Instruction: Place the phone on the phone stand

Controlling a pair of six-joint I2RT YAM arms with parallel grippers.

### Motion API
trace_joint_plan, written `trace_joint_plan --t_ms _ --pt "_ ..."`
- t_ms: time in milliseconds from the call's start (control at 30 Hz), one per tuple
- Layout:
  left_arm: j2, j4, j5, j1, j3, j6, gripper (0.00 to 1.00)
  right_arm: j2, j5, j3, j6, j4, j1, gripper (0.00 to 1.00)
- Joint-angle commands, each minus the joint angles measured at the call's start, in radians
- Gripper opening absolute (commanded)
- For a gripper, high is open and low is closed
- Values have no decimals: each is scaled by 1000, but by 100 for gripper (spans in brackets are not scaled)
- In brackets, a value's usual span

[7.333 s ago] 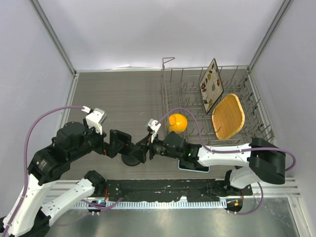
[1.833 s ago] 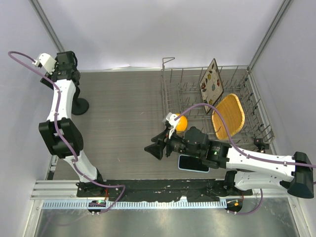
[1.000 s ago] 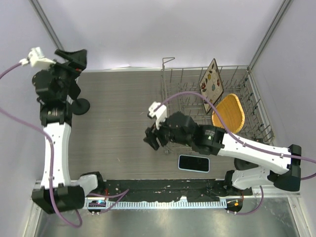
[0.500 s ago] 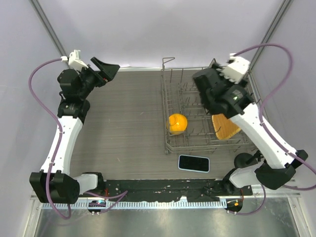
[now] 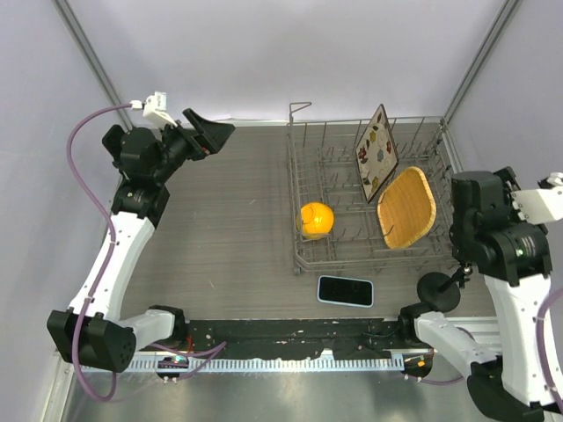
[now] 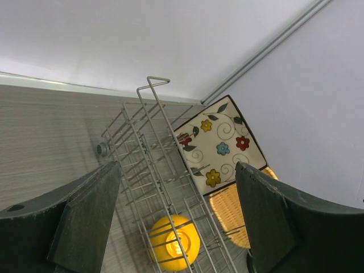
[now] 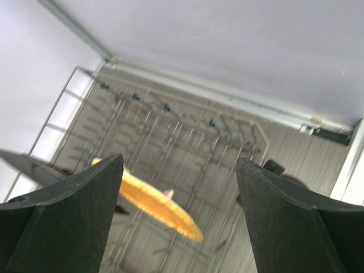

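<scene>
Black phone (image 5: 346, 290), far from end effectors (image 5: 215, 132) (image 7: 179, 159)

Colours as recorded. The phone (image 5: 345, 290) was black with a pale blue rim; the phone stand (image 5: 437, 290) was black. The table (image 5: 220, 220) was grey with fine wood-grain stripes, the dish rack (image 5: 334, 167) grey wire. The cup (image 5: 316, 219) was orange-yellow; the square plate (image 5: 376, 154) was cream with red, yellow and blue flowers; the woven plate (image 5: 406, 207) was yellow-tan.

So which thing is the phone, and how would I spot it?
Find the wire dish rack on the right of the table. Just outside its near edge lies the phone. It is a flat black rectangle with a pale rim, while the orange cup and flowered plate sit inside the rack.
</scene>
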Motion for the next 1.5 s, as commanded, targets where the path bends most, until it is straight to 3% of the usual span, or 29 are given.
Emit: trace_joint_plan --t_ms 0,100,433,667,1067,1267,1467 --pt "-23 28 7 -6 3 14 85 -19 -212 -37 34 -163 -10 86" --pt "-45 28 7 -8 -3 6 85 -24 -309 -88 51 -165 -16 86" --pt "-39 30 0 -8 -9 4 85 -53 -343 -307 37 -165 -131 86" --pt "-28 42 13 -6 -14 -11 85 -57 -242 -285 -125 -165 -225 86" --pt "1 33 25 4 -9 -11 85 -25 -315 -424 -97 -87 -254 88" --pt "8 30 21 7 -8 4 85 -16 -282 -441 -61 -73 -257 66" --pt "24 54 60 41 -14 -38 84 4 -285 -447 -51 -73 -267 62"
